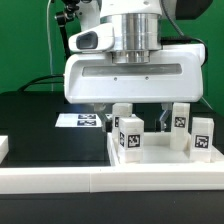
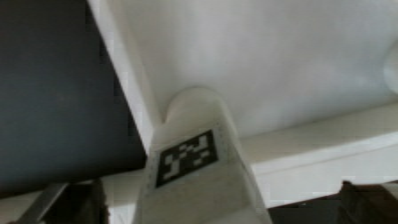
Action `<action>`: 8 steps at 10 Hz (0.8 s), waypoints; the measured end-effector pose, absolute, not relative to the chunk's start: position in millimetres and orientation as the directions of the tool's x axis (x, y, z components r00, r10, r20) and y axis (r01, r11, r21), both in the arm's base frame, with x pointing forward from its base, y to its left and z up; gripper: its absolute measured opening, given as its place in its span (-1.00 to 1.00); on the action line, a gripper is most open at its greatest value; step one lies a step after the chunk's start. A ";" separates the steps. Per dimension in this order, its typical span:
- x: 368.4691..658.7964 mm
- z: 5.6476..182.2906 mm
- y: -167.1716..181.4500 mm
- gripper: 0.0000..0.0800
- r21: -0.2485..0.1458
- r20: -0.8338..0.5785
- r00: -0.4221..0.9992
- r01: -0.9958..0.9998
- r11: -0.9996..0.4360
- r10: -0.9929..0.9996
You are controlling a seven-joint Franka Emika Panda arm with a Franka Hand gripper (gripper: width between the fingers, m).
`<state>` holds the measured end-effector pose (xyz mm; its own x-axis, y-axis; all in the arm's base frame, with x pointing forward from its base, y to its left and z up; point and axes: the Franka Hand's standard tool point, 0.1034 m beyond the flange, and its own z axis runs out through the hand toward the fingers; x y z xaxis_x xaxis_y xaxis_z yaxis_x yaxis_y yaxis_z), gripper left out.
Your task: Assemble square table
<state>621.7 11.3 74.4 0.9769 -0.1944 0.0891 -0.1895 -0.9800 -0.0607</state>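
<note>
The white square tabletop (image 1: 160,166) lies flat at the exterior view's right, with several white tagged legs standing upright on it. One leg (image 1: 122,114) stands at the back, directly under my gripper (image 1: 133,110). Others are in front (image 1: 129,137) and to the right (image 1: 180,119). In the wrist view that leg (image 2: 192,150) rises between my dark fingertips (image 2: 365,202), with a gap on each side. My gripper (image 2: 210,208) is open and grips nothing. The tabletop's white surface (image 2: 267,60) lies beyond the leg.
The marker board (image 1: 78,121) lies on the black table (image 1: 40,125) to the left of the tabletop. A long low white border wall (image 1: 90,187) runs along the front. A small white piece (image 1: 3,148) shows at the left edge.
</note>
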 end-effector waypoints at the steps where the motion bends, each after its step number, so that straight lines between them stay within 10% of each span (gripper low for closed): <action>1: 622.0 75.0 11.4 0.62 -0.058 0.092 0.983 -0.155 -0.986 -0.160; 6: 622.0 75.0 7.3 0.59 0.003 0.097 0.978 0.187 -0.982 0.187; 8: 621.9 74.7 7.1 -0.29 0.002 0.097 0.979 0.180 -0.984 0.179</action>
